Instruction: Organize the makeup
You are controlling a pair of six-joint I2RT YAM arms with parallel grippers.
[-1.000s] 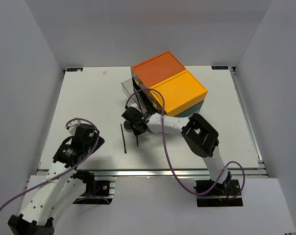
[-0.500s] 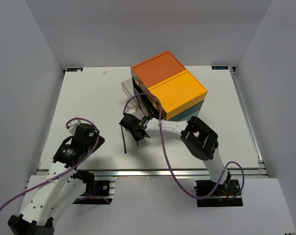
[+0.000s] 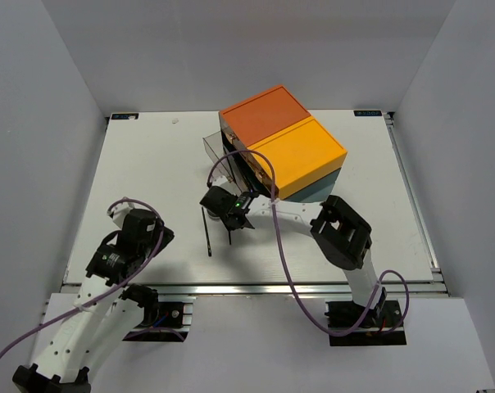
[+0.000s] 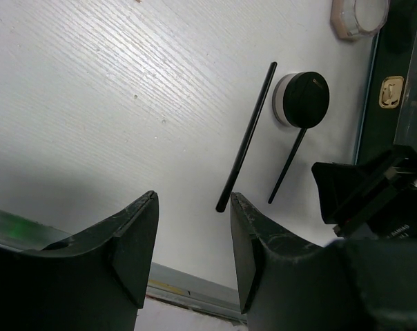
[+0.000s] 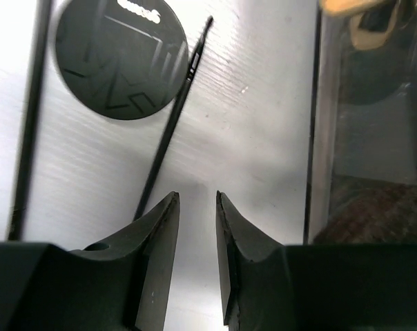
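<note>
Two thin black sticks lie side by side on the white table: a long one [image 4: 246,136] [image 3: 206,232] and a thinner one [image 4: 288,164] [image 5: 168,124]. The round black compact [image 4: 302,98] [image 5: 119,58] sits at their far ends. A pinkish jar [image 4: 360,15] lies beyond it. My right gripper [image 5: 196,196] [image 3: 219,209] hovers low just right of the compact, beside the thin stick, jaws slightly apart and empty. My left gripper [image 4: 191,200] [image 3: 157,233] is open and empty, near the table's front left, short of the long stick's near end.
The orange, yellow and teal drawer box [image 3: 297,151] stands mid-table at the back. Its clear drawer [image 5: 319,138] is pulled out just behind my right gripper, with beige and brown items dimly visible inside. The table's front rail [image 4: 188,289] lies below my left fingers.
My right gripper rose and shifted a little, staying beside the compact. The left arm has barely moved. The sticks have not moved.
</note>
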